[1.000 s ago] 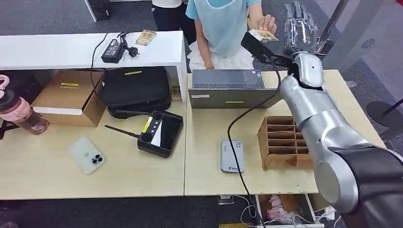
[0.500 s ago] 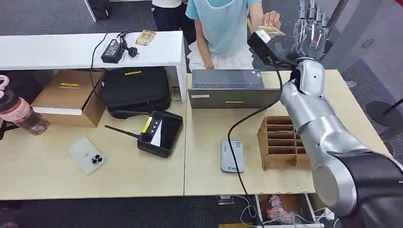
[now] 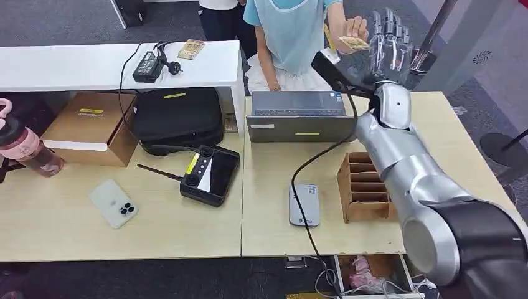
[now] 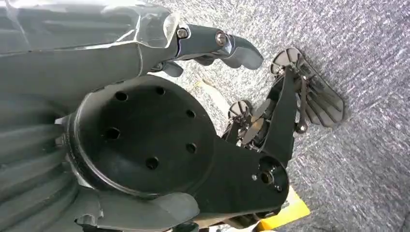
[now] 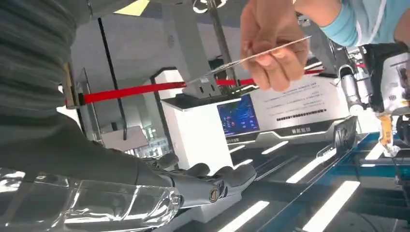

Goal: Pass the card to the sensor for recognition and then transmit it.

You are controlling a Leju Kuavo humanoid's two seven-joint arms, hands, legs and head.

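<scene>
Beyond the desk, a person's hand held the card beside the empty, spread right hand, scanning undone.

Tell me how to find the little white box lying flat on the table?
Start at the pale wooden table and find the brown cardboard rack of small slots on its right half. Just left of it lies the small white rounded box, crossed by a black cable. The white phone lies far left instead.

A person's hand pinches the thin card; the sensor lies flat on the table.
</scene>
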